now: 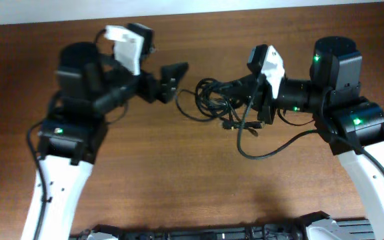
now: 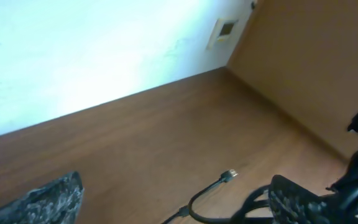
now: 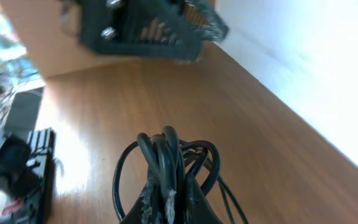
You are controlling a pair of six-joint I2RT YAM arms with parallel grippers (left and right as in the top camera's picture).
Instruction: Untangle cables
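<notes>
- Overhead: the right claw (image 1: 241, 91) grasps the knotted cables (image 1: 212, 100) at the middle of the surface (image 1: 179, 180); the left claw (image 1: 171, 80) is released, just left of them.
- Left wrist: its fingers (image 2: 48, 200) are spread wide; one plug (image 2: 230, 175) lies beyond them.
- Right wrist: cable loops (image 3: 165, 152) stand pinched between its fingers (image 3: 149, 202).

smooth, satiny wood table (image 1: 179, 173); glossy black plastic-coated cables (image 3: 165, 152).

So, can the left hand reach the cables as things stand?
Probably yes: the left hand is open and close beside the cables, with nothing between them; the right hand grips their far side.
</notes>
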